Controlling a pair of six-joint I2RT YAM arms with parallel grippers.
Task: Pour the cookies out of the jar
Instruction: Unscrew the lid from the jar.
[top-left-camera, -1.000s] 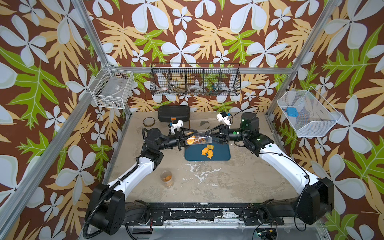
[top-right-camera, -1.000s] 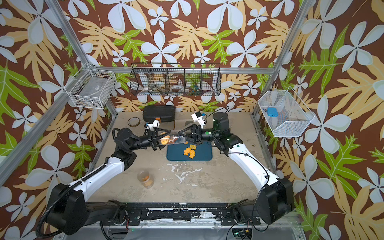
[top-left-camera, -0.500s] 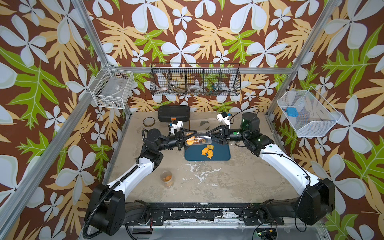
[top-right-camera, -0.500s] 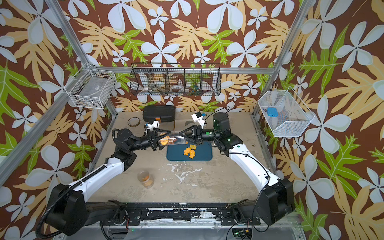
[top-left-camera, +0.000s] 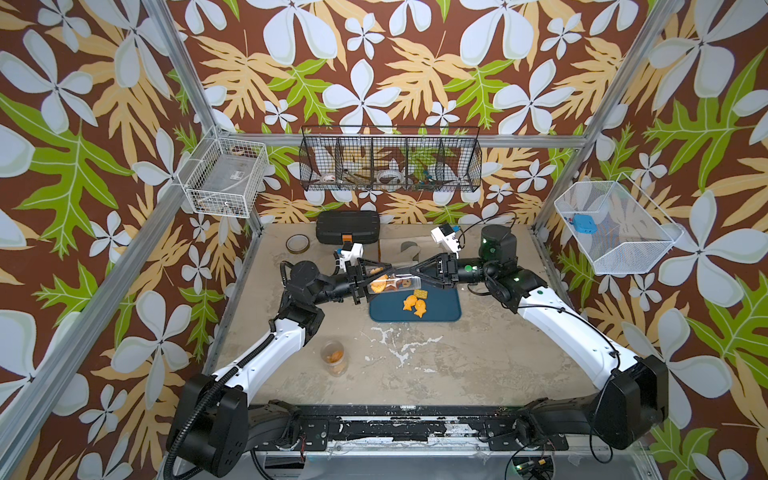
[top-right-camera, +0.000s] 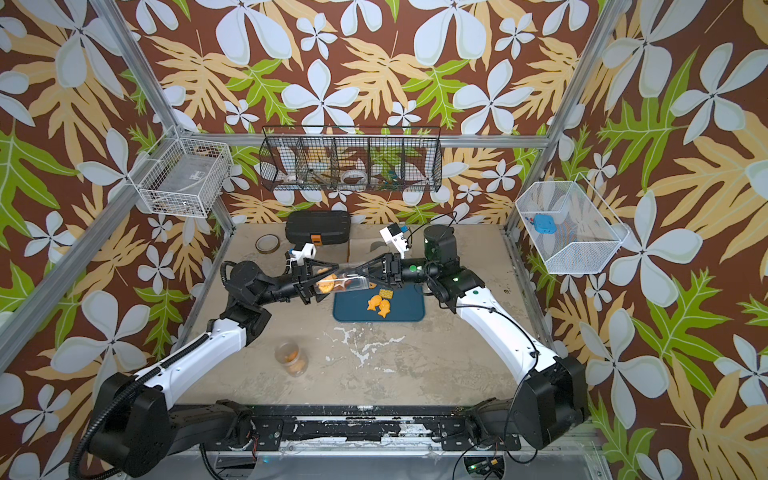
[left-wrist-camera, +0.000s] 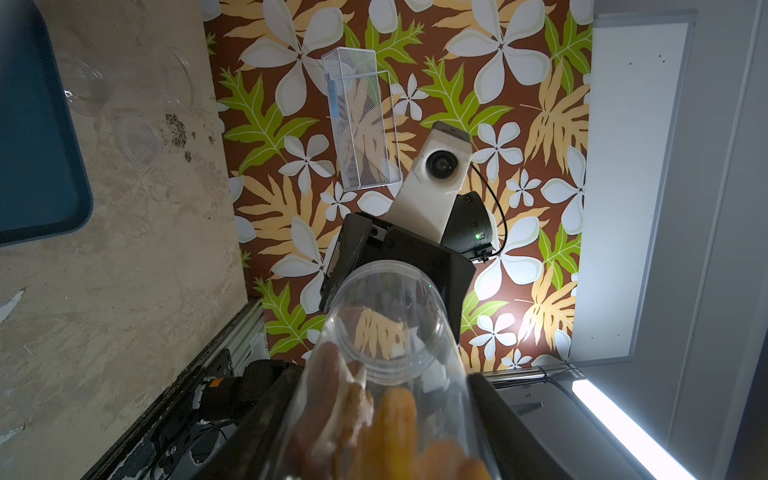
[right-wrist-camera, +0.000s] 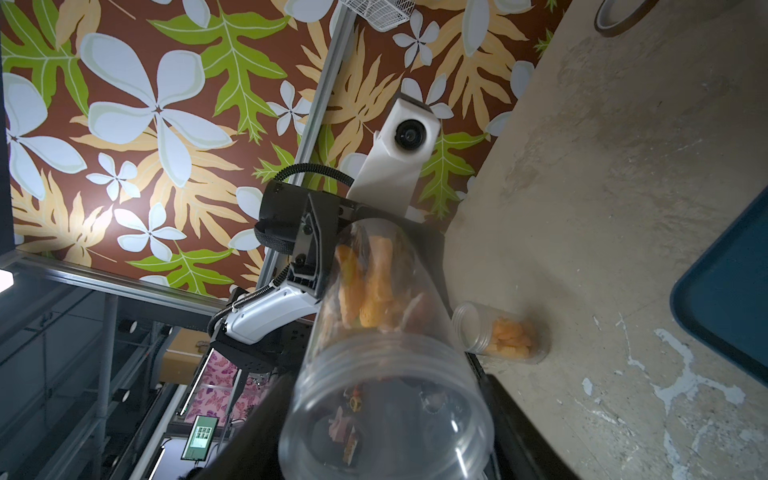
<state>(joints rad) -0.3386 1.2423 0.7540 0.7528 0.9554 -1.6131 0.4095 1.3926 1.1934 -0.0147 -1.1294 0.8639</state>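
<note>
Both top views give me the whole surface (top-left-camera: 498, 353) from high above the near edge, tilted toward the back wall (top-left-camera: 374, 83). The left wrist camera (right-wrist-camera: 409, 133) and right wrist camera (left-wrist-camera: 440, 166) sit close, facing each other along the jar (left-wrist-camera: 386, 324).

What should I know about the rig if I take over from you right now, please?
Left end effector: shut on the jar, held sideways above the blue tray.
Right end effector: around the jar's other end; grip unclear.
Done: three cookies lie on the tray.
Left: most cookies are bunched in the jar at the left end effector's end. A second jar holding cookies stands upright on the table.
</note>
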